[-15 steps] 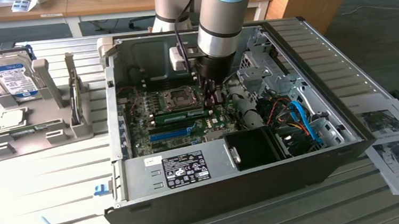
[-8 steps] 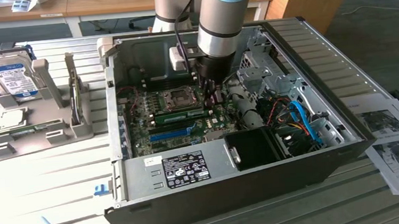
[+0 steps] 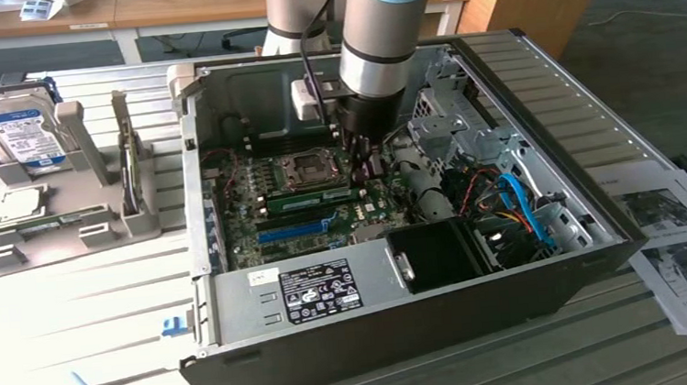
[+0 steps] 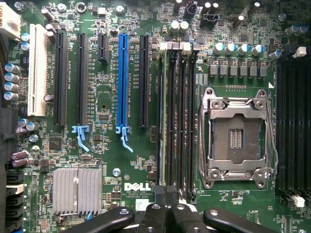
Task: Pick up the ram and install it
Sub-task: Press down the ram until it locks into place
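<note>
Hovering inside the open dark-grey metal computer case (image 3: 531, 77) on the slatted bench (image 3: 106, 294), the end effector (image 3: 364, 174) has its fingers pressed together and grips nothing that we can see. We see the long thin green circuit-board ram (image 4: 164, 121) standing edge-up in a black memory slot, between the bright-blue plastic expansion slot (image 4: 122, 82) and the silver-framed square processor socket (image 4: 236, 136). The closed fingertips sit at one end of the ram; we can't tell if they touch it. We judge this to be the seating push. Doing it well means pressing straight down on the stick's top edge without tilting, keeping clear of neighbouring slots, and seating both ends evenly.
</note>
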